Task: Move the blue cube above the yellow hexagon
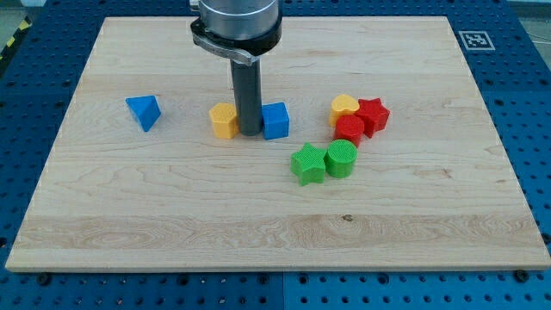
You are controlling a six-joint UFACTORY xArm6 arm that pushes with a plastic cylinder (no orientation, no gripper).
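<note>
A pale wooden board (172,224) rests on blue perforated table (534,129).

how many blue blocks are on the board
2: a blue triangular block toward the view's left, and the blue cube near the middle, just right of my tip. None seems hidden.

Robotics lab bench, wooden board (172,215) on blue perforated table (525,103), fiducial marker (476,40) at board's top-right corner

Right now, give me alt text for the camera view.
My tip sits between the yellow hexagon and the blue cube on a wooden board. A blue triangular block lies left; yellow, red and green blocks cluster right.
</note>
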